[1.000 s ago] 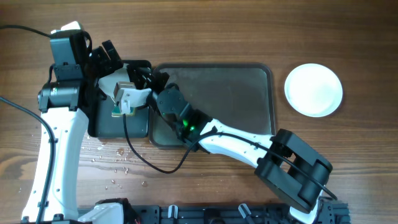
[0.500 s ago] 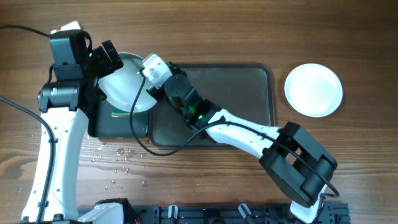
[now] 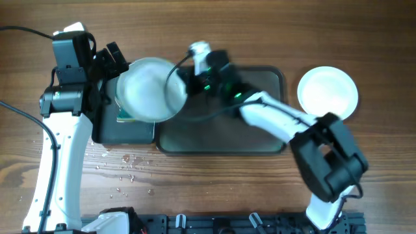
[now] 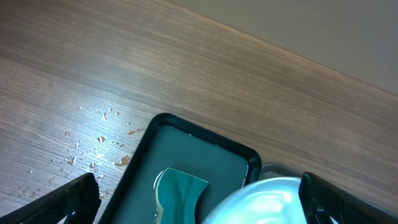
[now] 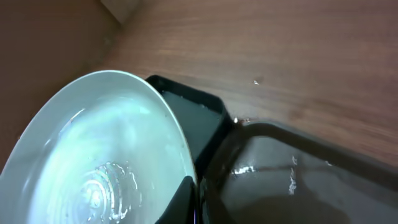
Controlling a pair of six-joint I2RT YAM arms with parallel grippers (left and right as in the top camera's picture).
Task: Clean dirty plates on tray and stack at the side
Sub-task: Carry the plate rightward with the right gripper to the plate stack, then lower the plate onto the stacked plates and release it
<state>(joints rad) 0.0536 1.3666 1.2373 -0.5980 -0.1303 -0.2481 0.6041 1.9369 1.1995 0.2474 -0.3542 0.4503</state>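
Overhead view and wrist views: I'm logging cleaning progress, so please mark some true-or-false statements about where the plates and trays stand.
1. A white plate lies outside the grey-green tray. True.
2. The grey-green tray holds two plates. False: no plate lies on it.
3. A green sponge lies in the black tray. True.
4. The held plate is dry. False: the right wrist view shows water on its face.
5. The right hand grips the held plate at its rim. True.
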